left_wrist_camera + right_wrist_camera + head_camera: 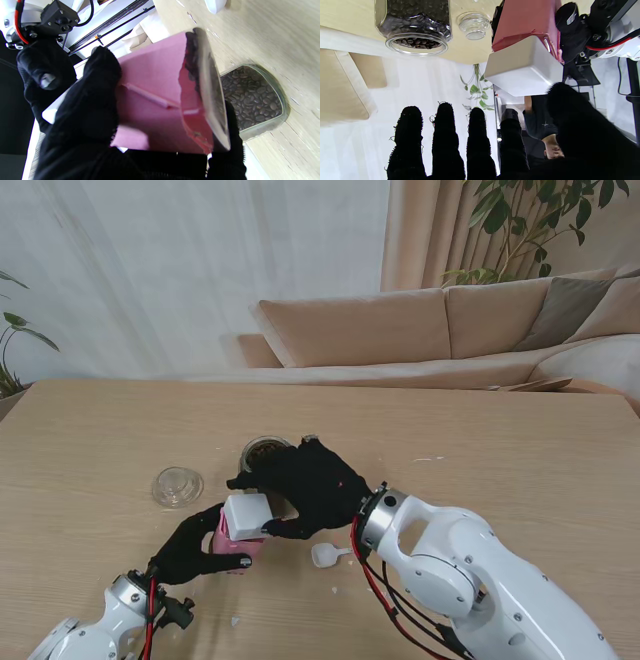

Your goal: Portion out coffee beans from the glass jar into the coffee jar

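1. Behind the pale wooden table (pixel 520 470) sat a beige sofa (pixel 420 330) and sheer curtains, with houseplants at both edges of the room.
2. Your left hand (pixel 190 548) was wrapped around the pink coffee jar (pixel 238 548), thumb on one flat side and fingers on the other, holding it just above the table.
3. Its white lid (pixel 246 517) sat on top, and your right hand (pixel 312 488) had its thumb pressed against that lid while the four fingers stayed spread and straight, gripping nothing fully.
4. Just beyond your right hand's fingertips stood the glass jar (pixel 264 451), open-mouthed and well filled with beans; its glass lid (pixel 178 486) lay to the far side of your left hand.
5. A white scoop (pixel 328 555) lay under your right wrist, just beside the coffee jar.
6. Judging by looks, the coffee jar was a light, rigid plastic box in a creased pink wrapper, so squeeze across its flat faces, low on the body.
7. I'd expect the glass jar to be heavy, slick and breakable: wrap around its body, not the rim.
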You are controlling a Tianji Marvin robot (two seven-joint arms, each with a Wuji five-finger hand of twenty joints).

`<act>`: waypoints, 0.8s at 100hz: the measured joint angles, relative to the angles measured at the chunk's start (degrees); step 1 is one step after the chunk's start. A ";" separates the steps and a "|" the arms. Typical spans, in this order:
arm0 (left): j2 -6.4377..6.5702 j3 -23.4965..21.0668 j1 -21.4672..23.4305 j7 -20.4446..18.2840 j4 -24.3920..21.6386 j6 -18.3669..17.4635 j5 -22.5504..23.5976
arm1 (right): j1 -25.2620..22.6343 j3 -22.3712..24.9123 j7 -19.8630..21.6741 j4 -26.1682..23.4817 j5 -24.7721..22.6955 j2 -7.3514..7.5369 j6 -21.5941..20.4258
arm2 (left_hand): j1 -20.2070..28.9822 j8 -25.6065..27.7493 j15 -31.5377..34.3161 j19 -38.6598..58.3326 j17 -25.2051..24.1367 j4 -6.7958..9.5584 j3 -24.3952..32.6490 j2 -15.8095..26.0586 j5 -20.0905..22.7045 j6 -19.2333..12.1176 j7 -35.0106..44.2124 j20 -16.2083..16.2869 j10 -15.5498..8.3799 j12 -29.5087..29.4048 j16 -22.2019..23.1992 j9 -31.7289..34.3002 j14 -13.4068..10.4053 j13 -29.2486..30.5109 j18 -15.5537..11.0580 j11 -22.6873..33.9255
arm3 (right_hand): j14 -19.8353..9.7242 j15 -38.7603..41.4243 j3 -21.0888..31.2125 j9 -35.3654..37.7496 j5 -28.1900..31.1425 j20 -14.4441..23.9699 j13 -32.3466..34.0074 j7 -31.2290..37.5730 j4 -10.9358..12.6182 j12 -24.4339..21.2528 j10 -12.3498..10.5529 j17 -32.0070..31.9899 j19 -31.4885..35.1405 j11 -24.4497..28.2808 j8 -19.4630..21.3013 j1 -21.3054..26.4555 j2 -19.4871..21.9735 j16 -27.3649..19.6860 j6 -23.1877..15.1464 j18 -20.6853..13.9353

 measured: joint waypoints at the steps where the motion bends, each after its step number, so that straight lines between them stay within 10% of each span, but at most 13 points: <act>1: 0.00 -0.01 0.00 0.01 0.00 0.00 0.01 | -0.10 0.12 0.00 -0.04 0.00 0.04 -0.20 | 0.00 0.00 0.00 0.00 0.00 0.00 0.00 0.00 0.00 0.00 0.00 0.00 0.00 0.00 0.00 0.00 0.00 0.00 0.00 0.00 | 0.00 -0.73 0.51 -0.71 -0.65 -0.20 0.00 -0.36 0.61 -0.13 -0.23 -0.04 -0.37 -0.44 0.00 0.82 -0.37 -0.04 -0.67 0.00; 10: -0.01 -0.03 -0.02 0.02 0.01 0.00 0.02 | -0.60 0.99 0.07 -0.29 -1.76 0.42 -2.51 | 0.00 0.00 0.00 0.00 0.00 0.00 0.00 0.00 0.00 0.00 0.00 0.00 0.00 0.00 0.00 0.00 0.00 0.00 0.00 0.00 | -0.02 -0.49 12.34 -3.27 -4.17 -0.59 -0.07 -1.16 3.33 -1.24 -1.75 -0.17 -1.04 0.10 1.64 3.45 -6.02 -0.66 -4.68 -0.08; 22: -0.01 -0.03 -0.02 -0.17 0.01 -0.03 -0.05 | -0.45 1.01 -0.90 -0.23 -6.35 0.87 -4.18 | 0.00 0.00 0.00 0.00 0.00 0.00 0.00 0.00 0.00 -0.01 0.00 0.00 0.00 0.00 0.00 0.00 0.00 0.00 0.00 0.00 | -0.04 -0.67 22.69 -6.21 -4.72 -1.23 -1.29 -1.38 -0.90 -1.55 -2.57 -0.17 -1.15 1.64 5.36 7.12 -12.31 -0.86 -7.31 -0.20; 80: 0.60 0.02 0.46 -3.25 -0.81 0.58 -2.34 | 5.79 -3.03 -6.07 6.84 -5.56 1.09 -11.78 | 0.00 0.00 0.00 0.00 0.00 0.00 0.00 0.00 0.00 -0.01 0.00 0.00 0.00 0.00 0.00 0.00 0.00 0.00 0.00 0.00 | -0.13 0.23 26.15 -7.89 -3.15 -1.36 -1.95 -0.52 -5.02 -2.20 -4.86 0.31 -1.20 4.41 11.13 9.90 -17.43 -0.89 -11.61 -1.27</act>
